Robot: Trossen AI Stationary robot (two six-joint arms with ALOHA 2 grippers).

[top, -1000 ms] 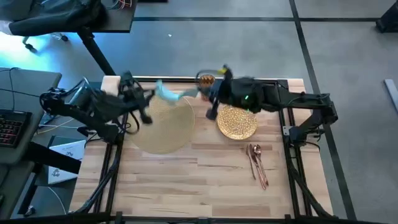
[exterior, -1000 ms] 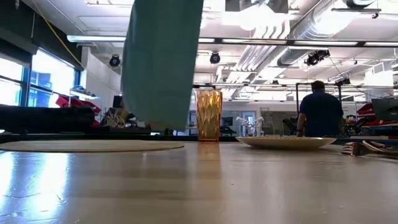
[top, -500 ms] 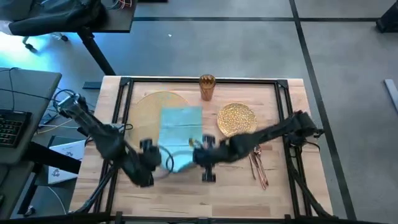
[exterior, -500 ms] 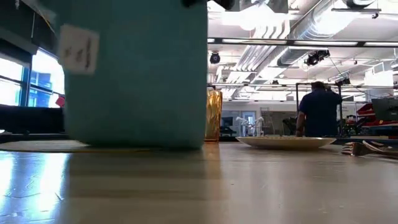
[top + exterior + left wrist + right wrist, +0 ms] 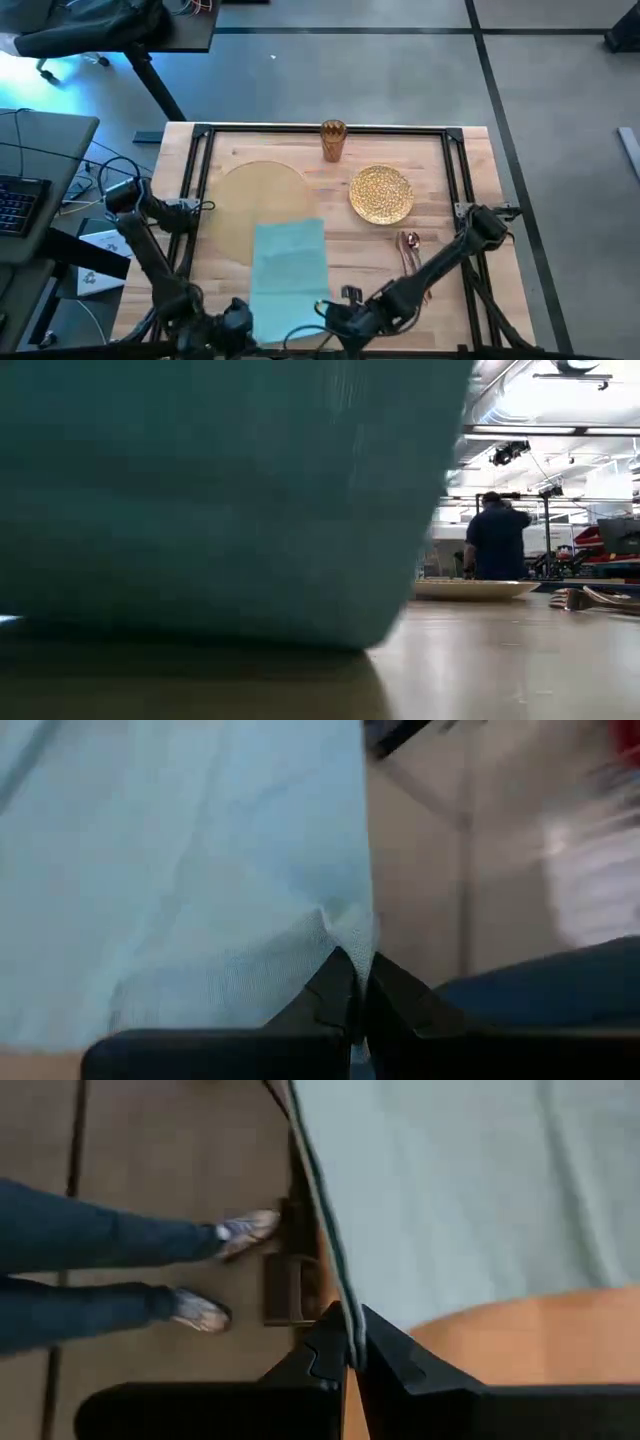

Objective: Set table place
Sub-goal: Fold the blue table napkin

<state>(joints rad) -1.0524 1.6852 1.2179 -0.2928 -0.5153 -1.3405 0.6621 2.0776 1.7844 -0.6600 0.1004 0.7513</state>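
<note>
The teal napkin (image 5: 290, 280) is spread from the round pale-gold placemat's (image 5: 255, 195) near part to the table's near edge, and it fills most of the low view (image 5: 220, 490). My left gripper (image 5: 240, 322) and my right gripper (image 5: 335, 322) are each shut on one of its near corners. The glittery gold plate (image 5: 381, 193) and the amber cup (image 5: 333, 140) stand at the far side. The cutlery (image 5: 411, 255) lies right of the napkin. My left gripper pinches the napkin's near-left corner (image 5: 345, 935) between its two fingertips, coming from the table's left side; the cloth spreads away beyond the fingers. My right gripper pinches the napkin's near-right corner at its edge (image 5: 338, 1295) between its two fingertips, from the right side. The near edge runs between the two grippers.
The black rail frame (image 5: 200, 180) runs around the light-wood table top (image 5: 480, 310). A person's legs and shoes (image 5: 215, 1270) show on the floor past the table's near edge. Another person (image 5: 497, 538) stands far off in the room.
Both grippers have swept from the table's far side toward its near edge, staying shut on the napkin. The napkin has been carried over the placemat and has spread out long, its near end now at the near edge.
</note>
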